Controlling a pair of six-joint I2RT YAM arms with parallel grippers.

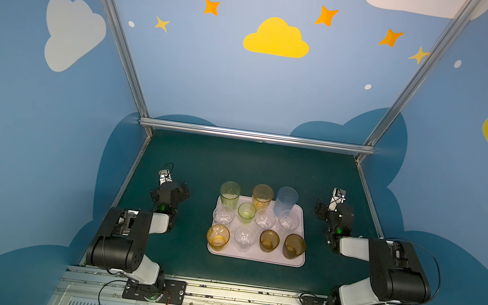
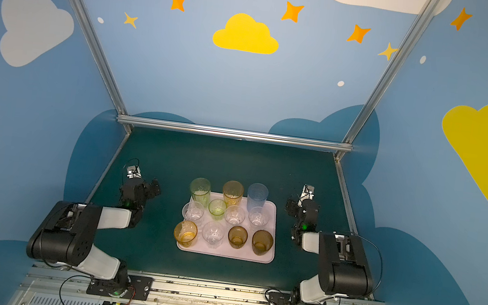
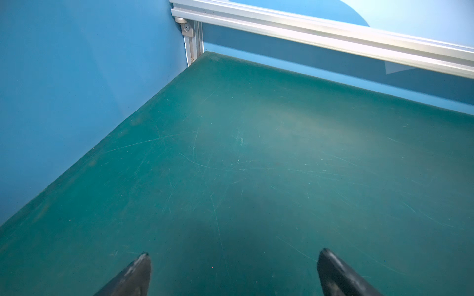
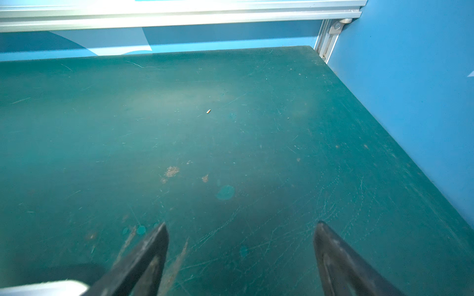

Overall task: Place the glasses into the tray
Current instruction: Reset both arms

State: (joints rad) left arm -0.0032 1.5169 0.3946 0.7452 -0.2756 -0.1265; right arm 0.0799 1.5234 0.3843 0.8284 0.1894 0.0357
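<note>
Glasses [image 1: 264, 220]: eleven, all upright inside pink tray [image 1: 255, 256], in three rows. Back row tall: green glass [image 1: 229, 193], amber glass [image 1: 262, 196], pale blue glass [image 1: 286, 201]. Tray sits in middle of green counter [image 1: 235, 165].
Left gripper [image 3: 234, 252]: wide open, holds nothing, over bare counter, well apart from tray.
Right gripper [image 4: 241, 223]: wide open too, holds nothing, on other side of tray.

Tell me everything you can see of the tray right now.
The tray is a flat, pale pink-lilac rectangle with rounded corners and a low rim, plastic by its look. It lies level on the green table, near its middle. Eleven glasses stand upright on it in three rows. Nothing else touches it.
</note>
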